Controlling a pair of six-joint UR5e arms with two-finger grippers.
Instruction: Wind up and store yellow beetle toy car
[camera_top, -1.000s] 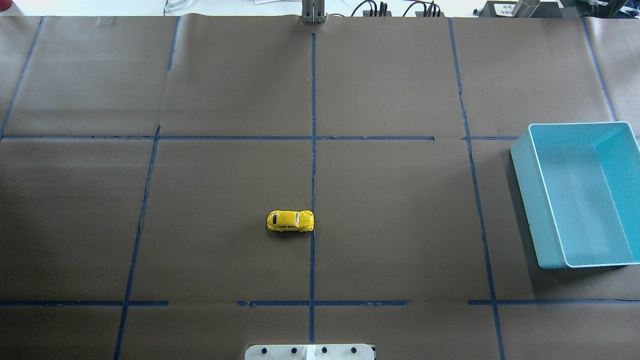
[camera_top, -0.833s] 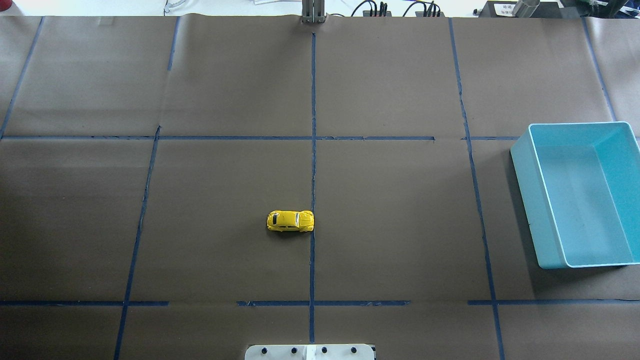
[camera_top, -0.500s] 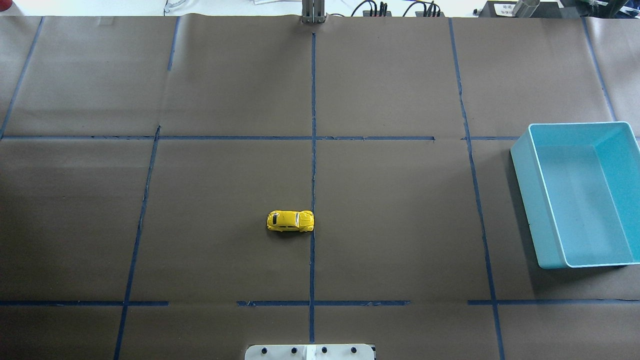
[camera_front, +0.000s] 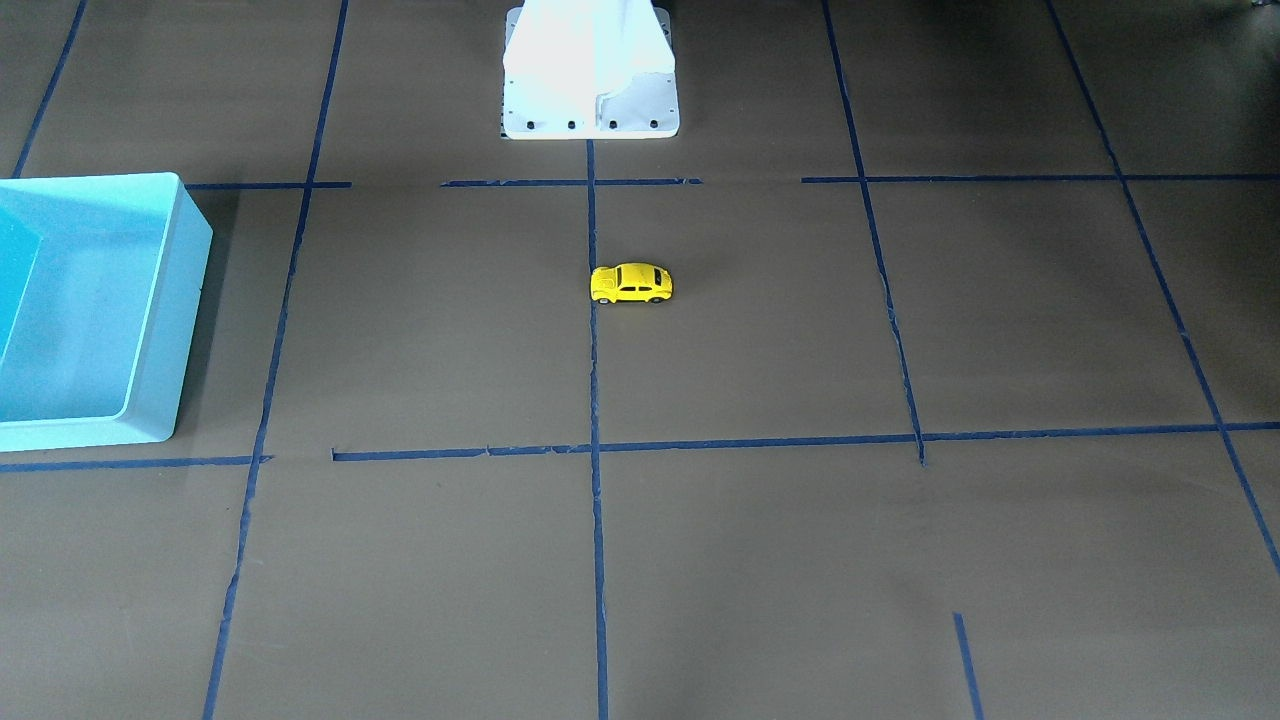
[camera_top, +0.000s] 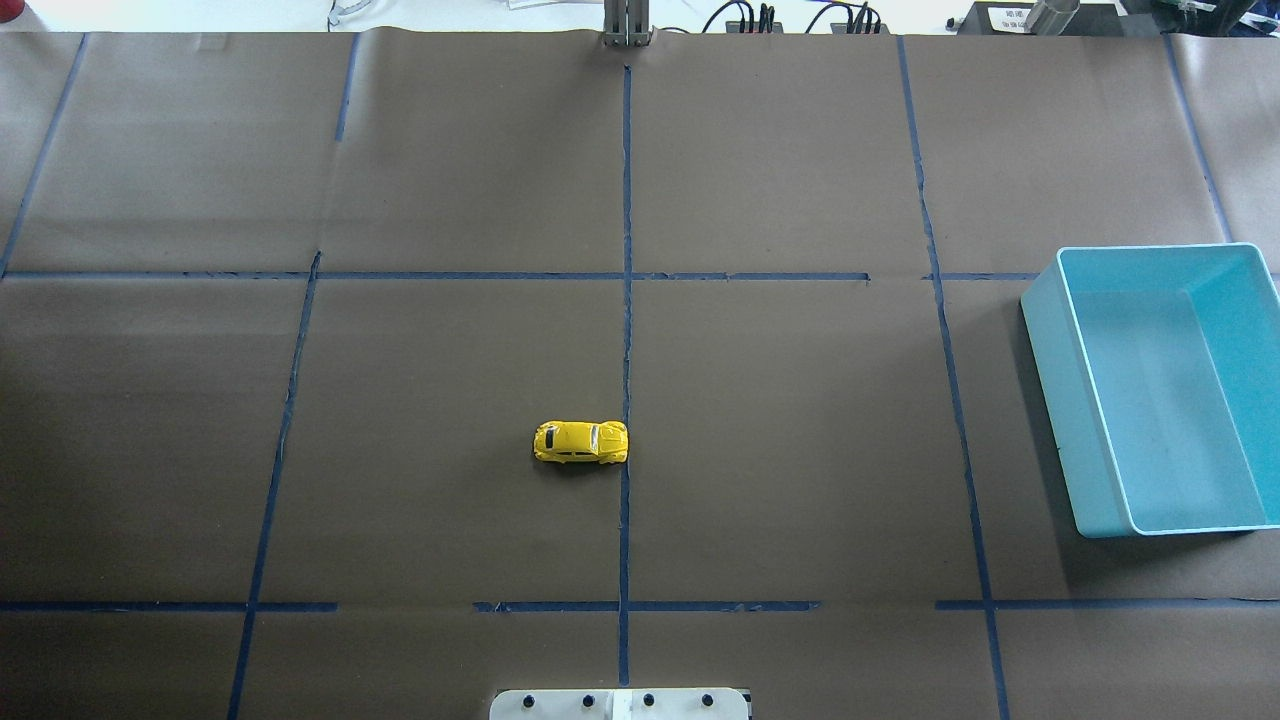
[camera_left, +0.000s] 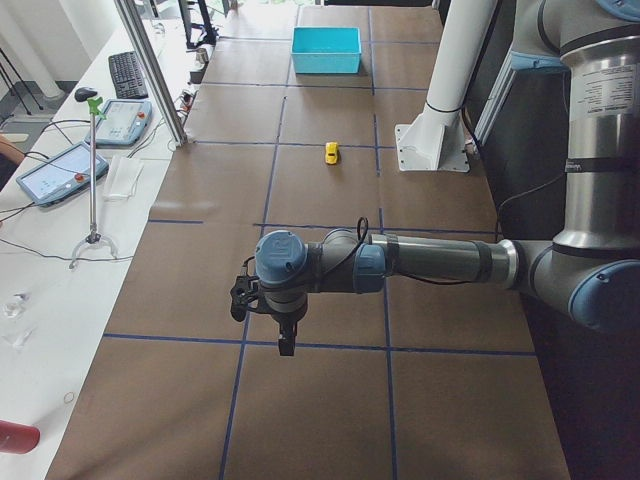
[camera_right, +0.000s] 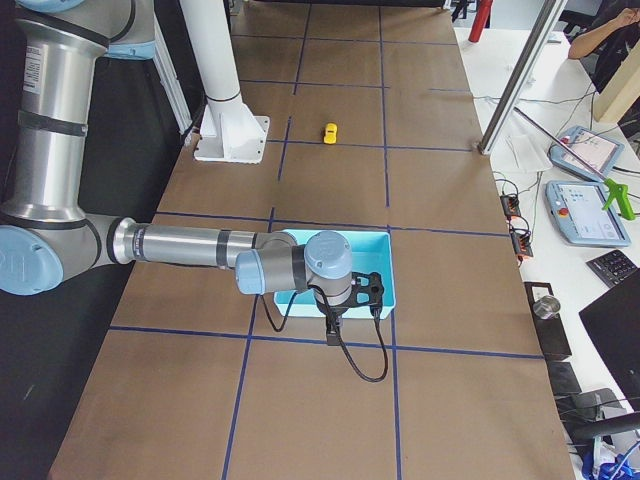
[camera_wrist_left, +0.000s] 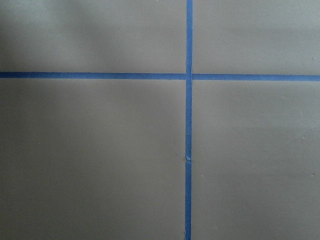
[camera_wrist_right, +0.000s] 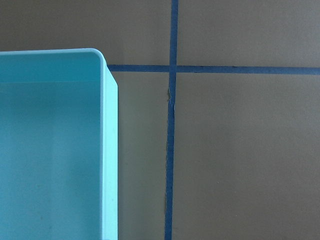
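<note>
Jaws: you cannot tell how either pair stands; left gripper (camera_left: 287, 342) and right gripper (camera_right: 332, 330) show only in side views, well apart from the tiny bright yellow beetle-shaped toy car (camera_top: 581, 442).
Car: on its wheels mid-table, one end touching the blue tape line (camera_top: 626, 200).
Handling: likely light, hard, glossy, free-rolling.
Hold: pinch it across the doors, clear of the wheels.
Bin: light blue plastic bin (camera_top: 1045, 310), well apart, robot's right.

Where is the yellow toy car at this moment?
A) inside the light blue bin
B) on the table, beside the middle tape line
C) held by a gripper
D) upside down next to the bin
B: the toy car stands on its wheels on the table, one end at the middle tape line, far from the bin.
</note>
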